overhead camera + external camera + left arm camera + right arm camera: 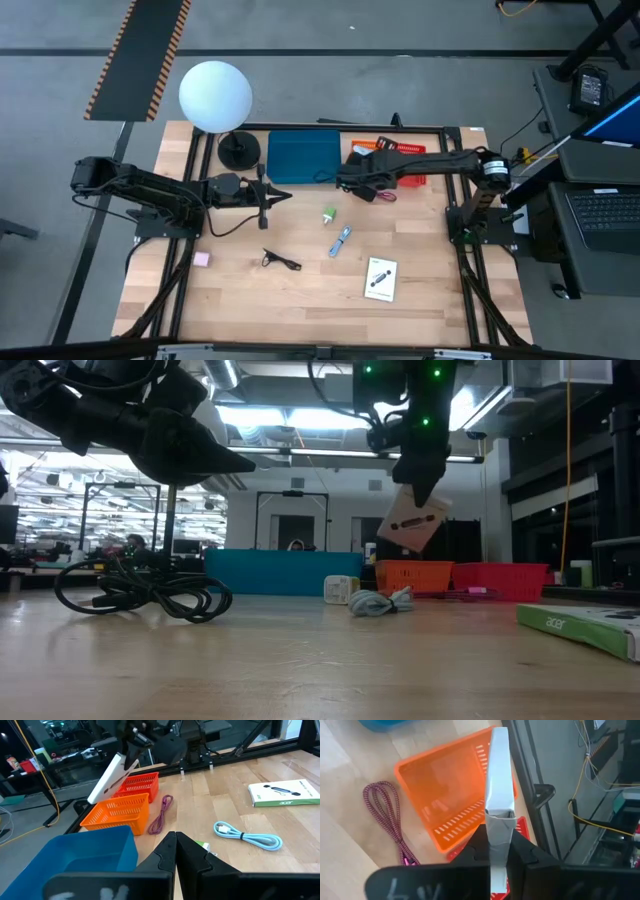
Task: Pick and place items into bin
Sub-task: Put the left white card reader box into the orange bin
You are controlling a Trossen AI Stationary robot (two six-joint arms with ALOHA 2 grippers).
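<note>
Holding one white card (499,785) edge-on between its fingers, the right gripper (499,851) hangs above the orange basket (451,787); its jaws are closed on the card's upper end. In the low view the card (413,520) tilts in the air, clear of the table. In the left wrist view it (111,779) slants over the basket's far side.

Count of baskets: two, one orange (372,153) and one red (415,178) just beside it, at the table's far right. One blue bin (303,157) sits left of them, near the far edge.

Count of cards: two. The second card (381,278) lies flat near the front right of the table, well apart from both grippers.

Other loose items, one each:
- green lump (328,214), mid-table
- coiled light-blue cable (340,240), just in front of the lump
- black cable (281,260), front centre
- pink block (201,259), front left
- red cord (384,194), just in front of the baskets, beside the right gripper (352,183)

The left gripper (266,194) waits near the table's left centre, beside the bin's front left corner; its fingers (187,852) meet at the tips, holding nothing.

One white globe lamp (216,98) stands at the far left on a black base.
</note>
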